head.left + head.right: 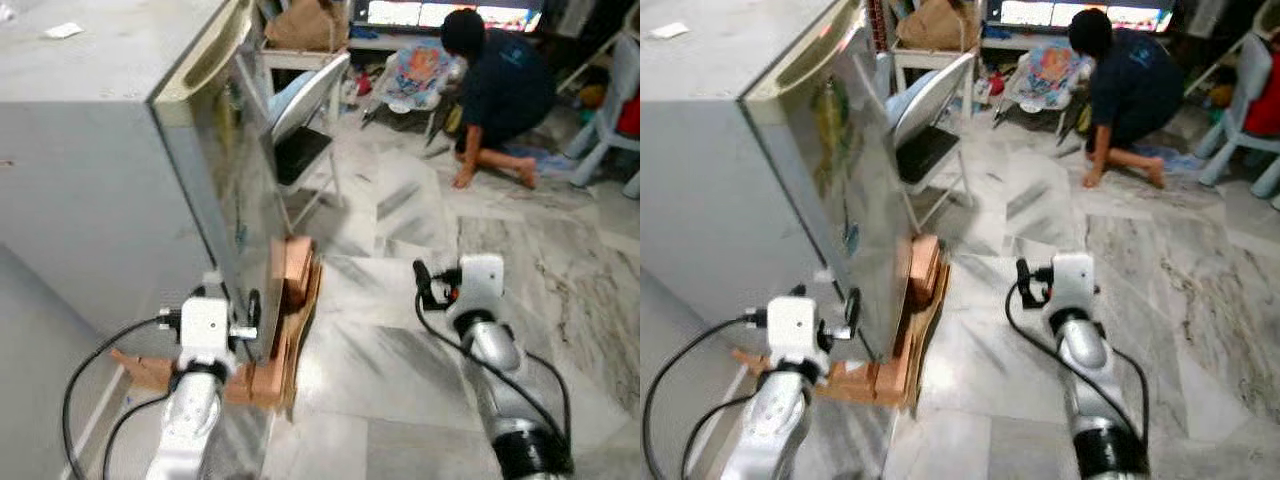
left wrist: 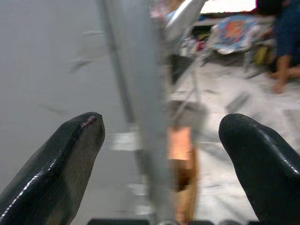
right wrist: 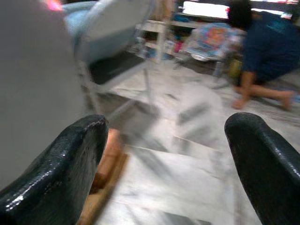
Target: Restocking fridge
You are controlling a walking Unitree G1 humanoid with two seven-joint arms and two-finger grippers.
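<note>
The grey fridge stands at the left on flattened cardboard, its door closed with the front face turned to the right. My left gripper is low at the door's bottom corner. It is open, and in the left wrist view the door's edge runs between the two fingers. My right gripper hovers open over the marble floor to the right of the fridge, with nothing between its fingers.
A folding chair stands just beyond the fridge door. A person crouches on the floor at the back, beside a baby bouncer. A pale plastic chair is at the far right. Marble floor stretches ahead.
</note>
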